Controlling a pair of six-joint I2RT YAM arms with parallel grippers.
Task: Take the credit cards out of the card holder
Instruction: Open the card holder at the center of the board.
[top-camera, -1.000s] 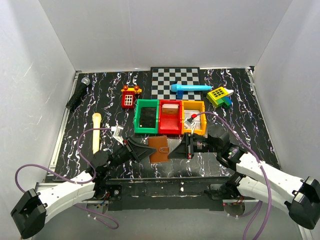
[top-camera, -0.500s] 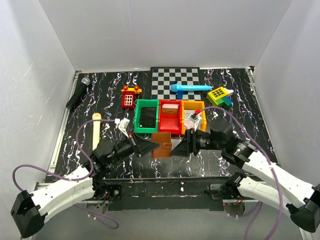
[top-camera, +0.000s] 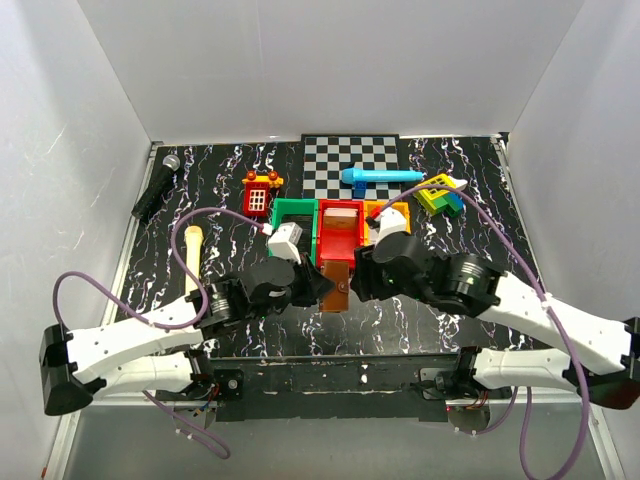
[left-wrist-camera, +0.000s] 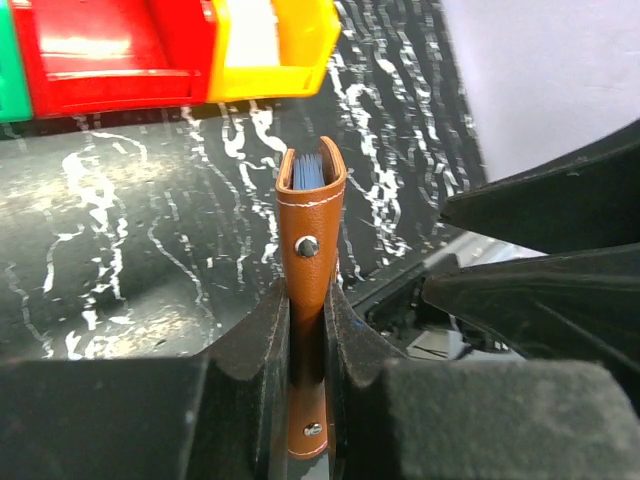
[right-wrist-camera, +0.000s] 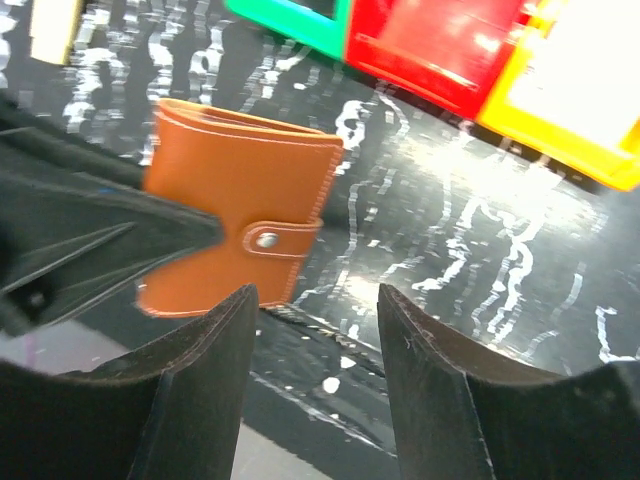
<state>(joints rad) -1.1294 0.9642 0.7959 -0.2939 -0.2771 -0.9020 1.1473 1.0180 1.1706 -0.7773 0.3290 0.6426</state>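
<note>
White-walled enclosure, black marbled tabletop (top-camera: 200, 180). Card holder (top-camera: 337, 281) sits at centre of the top view, just below the red bin (top-camera: 340, 204), with the green bin (top-camera: 290, 204) to the upper left of it and the yellow bin (top-camera: 378, 210) to the upper right. My left end effector (top-camera: 318, 285) is clamped on it. In the left wrist view the fingers (left-wrist-camera: 262, 335) pinch both faces in the lower centre of the frame, and the holder stands on edge, with blue-grey inner edges (left-wrist-camera: 308, 170) showing at its top. The holder is folded closed, and the snap strap (right-wrist-camera: 268, 240) looks fastened across the front. My right end effector (top-camera: 362, 278) comes in from the right of the frame with its jaws spread wide and gripping nothing. In the right wrist view the holder lies beyond the finger gap, upper left, clear of both fingers (right-wrist-camera: 205, 340).
</note>
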